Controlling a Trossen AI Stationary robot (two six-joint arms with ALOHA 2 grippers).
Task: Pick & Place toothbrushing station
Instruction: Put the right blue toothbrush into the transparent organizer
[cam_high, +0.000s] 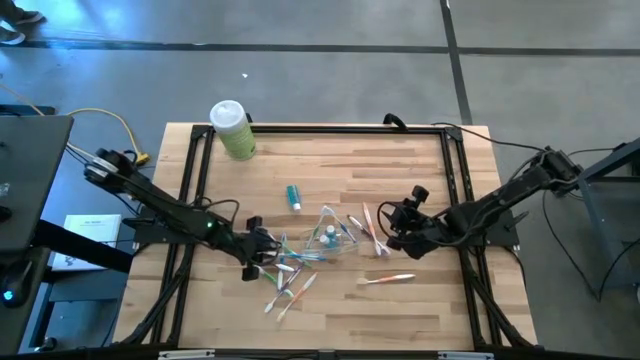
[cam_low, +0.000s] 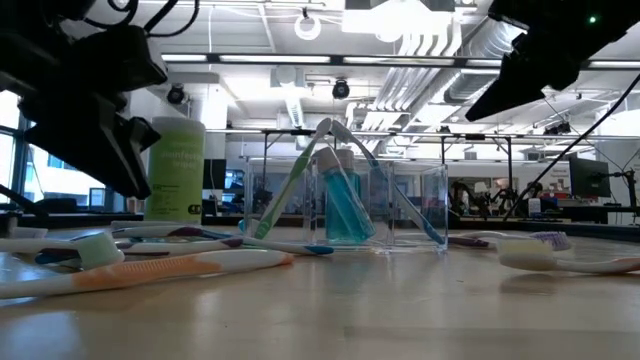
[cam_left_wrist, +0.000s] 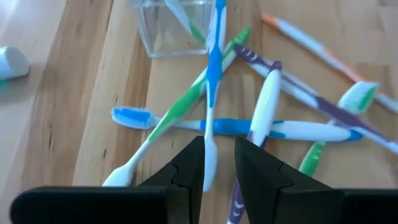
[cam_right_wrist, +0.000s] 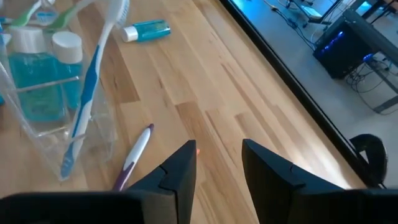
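Observation:
A clear plastic cup (cam_high: 330, 238) stands upright mid-table with two teal white-capped tubes (cam_right_wrist: 31, 68) and a few leaning toothbrushes in it. A third teal tube (cam_high: 293, 197) lies on the wood beyond it. Several toothbrushes (cam_high: 290, 275) lie crossed on the table to the left of the cup and in front of it. My left gripper (cam_left_wrist: 220, 168) is low over this pile and narrowly open. A blue-and-white toothbrush (cam_left_wrist: 211, 93) lies across the pile, and its white end lies between the fingers. My right gripper (cam_right_wrist: 219, 168) is open and empty just right of the cup. My left gripper's fingers stand on either side of the blue-and-white toothbrush's white end (cam_left_wrist: 210, 163), pointing along the brush toward the cup. The end lies close against one finger (cam_left_wrist: 189, 171), with a gap to the other. I cannot tell whether it touches.
A pale-green bottle (cam_high: 235, 132) with a white cap stands at the far left. An orange-and-white toothbrush (cam_high: 388, 279) lies in front of my right gripper, and a purple-and-white one (cam_right_wrist: 134, 155) beside the cup. A black frame (cam_high: 330, 128) edges the table.

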